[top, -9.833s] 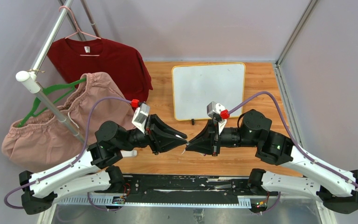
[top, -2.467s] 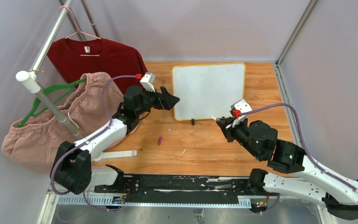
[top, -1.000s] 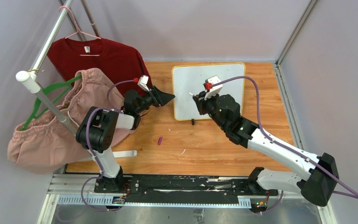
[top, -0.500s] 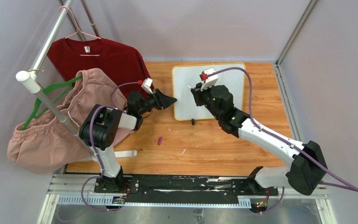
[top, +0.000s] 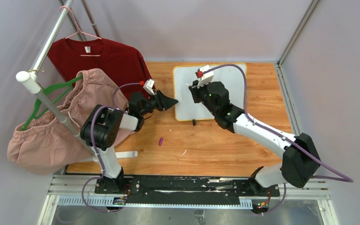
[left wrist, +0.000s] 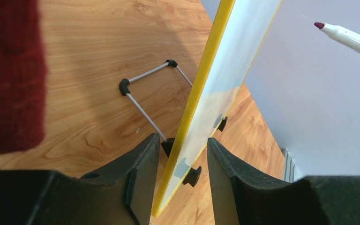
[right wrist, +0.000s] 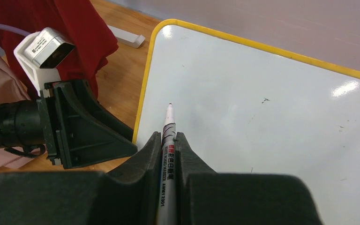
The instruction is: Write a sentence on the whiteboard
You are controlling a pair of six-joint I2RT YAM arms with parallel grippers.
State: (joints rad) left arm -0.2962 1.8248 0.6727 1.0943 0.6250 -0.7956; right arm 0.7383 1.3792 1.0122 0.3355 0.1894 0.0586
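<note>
Left jaws: I see them apart, straddling the whiteboard (left wrist: 232,61) at its yellow edge.
Right jaws: clamped on the marker (right wrist: 169,119), its tip near the board face.

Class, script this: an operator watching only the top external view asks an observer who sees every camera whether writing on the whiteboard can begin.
Operator: Is the marker uncapped?
Observer: Yes, its dark tip is bare; the right gripper is shut on it.
Operator: Does the tip touch the whiteboard?
Observer: No; the left wrist view shows clear space between them.
Operator: Is the left gripper clamping the board?
Observer: Not yet; its fingers straddle the yellow edge with a gap.
</note>
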